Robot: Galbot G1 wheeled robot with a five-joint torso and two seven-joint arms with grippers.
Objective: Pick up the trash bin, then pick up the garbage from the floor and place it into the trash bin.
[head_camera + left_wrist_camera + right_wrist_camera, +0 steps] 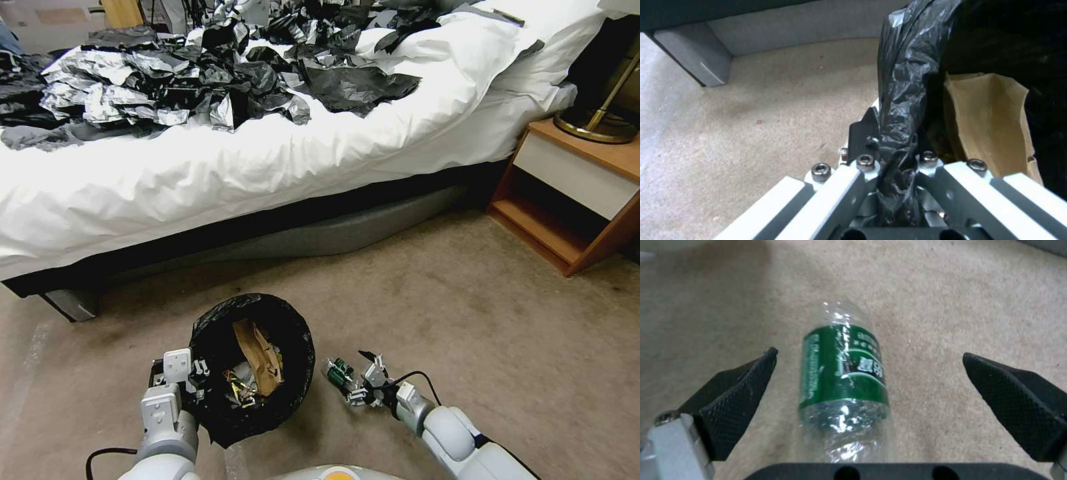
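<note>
Left gripper (889,146) clamped on trash bin (293,333) rim, liner pinched. Right gripper (869,380) jaws spread, straddling green-labelled clear bottle (844,380) lying on carpet (480,320). Brown paper bag (257,353) inside bin.

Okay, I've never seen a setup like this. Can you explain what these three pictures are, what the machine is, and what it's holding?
This is a wheeled robot with two arms. One camera on its head looks down at a carpeted bedroom floor; the other two sit on its wrists. The left gripper is shut on the black-lined rim of the trash bin, which already holds a brown paper bag and wrappers. The right gripper is open, its fingers on either side of a green-labelled clear bottle lying on the carpet, not yet grasped.
</note>
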